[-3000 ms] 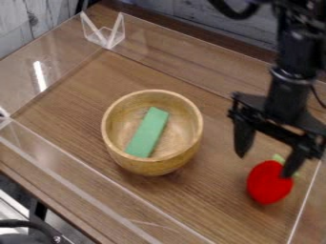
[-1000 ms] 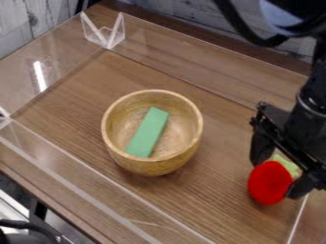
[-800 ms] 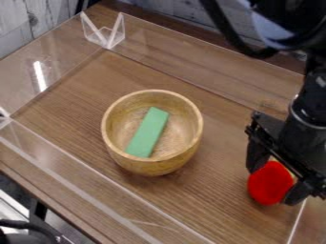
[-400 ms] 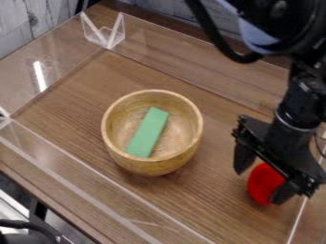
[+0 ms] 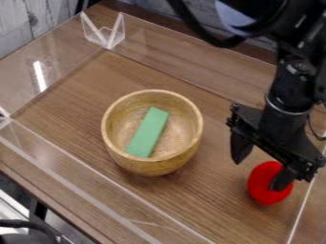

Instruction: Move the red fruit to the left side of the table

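Observation:
The red fruit sits on the brown wood-grain table near its right front edge, partly covered from above by my gripper. The gripper hangs directly over the fruit with its black fingers spread to either side of it. Its jaws are open, and I cannot tell whether the fingers touch the fruit. The fruit's green top is hidden behind the gripper.
A round wooden bowl holding a green rectangular block stands mid-table, left of the gripper. Low clear acrylic walls edge the table. A clear folded stand sits at the back left.
The gripper has shifted slightly left and up over the fruit, staying open. The fruit remains in about the same spot on the table.

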You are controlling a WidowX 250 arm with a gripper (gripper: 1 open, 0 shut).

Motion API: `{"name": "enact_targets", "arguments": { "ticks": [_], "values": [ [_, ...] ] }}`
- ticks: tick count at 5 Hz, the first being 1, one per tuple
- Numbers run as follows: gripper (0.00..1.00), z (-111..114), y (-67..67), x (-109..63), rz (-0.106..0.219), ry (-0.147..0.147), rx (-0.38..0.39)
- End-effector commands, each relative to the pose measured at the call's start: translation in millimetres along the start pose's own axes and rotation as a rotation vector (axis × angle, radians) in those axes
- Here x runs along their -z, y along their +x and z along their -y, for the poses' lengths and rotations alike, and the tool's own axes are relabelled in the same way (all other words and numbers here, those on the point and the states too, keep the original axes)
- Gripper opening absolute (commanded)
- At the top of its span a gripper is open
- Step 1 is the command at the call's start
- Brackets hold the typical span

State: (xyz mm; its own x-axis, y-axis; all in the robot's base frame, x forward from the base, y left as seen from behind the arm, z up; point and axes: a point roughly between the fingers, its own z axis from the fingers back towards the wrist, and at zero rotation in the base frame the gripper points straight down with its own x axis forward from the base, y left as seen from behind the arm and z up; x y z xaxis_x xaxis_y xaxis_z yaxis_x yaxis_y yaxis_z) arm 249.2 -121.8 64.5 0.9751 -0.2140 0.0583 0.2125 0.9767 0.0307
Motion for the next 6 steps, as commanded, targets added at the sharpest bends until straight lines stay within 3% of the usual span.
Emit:
{"name": "enact_targets", "arguments": {
  "ticks": [1,2,4,5,6],
  "values": [
    [1.0,10.7,0.9,-8.4,0.02,-0.014,0.008],
    [0.0,18.3,-3.3,-18.5,0.019,-0.014,0.015],
    [0.0,-15.7,4.9,-64.9,0.126,0.034,0.026],
    [0.0,-33.8,0.9,-92.9,0.159,0.054,-0.095],
    [1.0,-18.1,-2.7,-82.4,0.145,0.037,-0.135]
  ]
}}
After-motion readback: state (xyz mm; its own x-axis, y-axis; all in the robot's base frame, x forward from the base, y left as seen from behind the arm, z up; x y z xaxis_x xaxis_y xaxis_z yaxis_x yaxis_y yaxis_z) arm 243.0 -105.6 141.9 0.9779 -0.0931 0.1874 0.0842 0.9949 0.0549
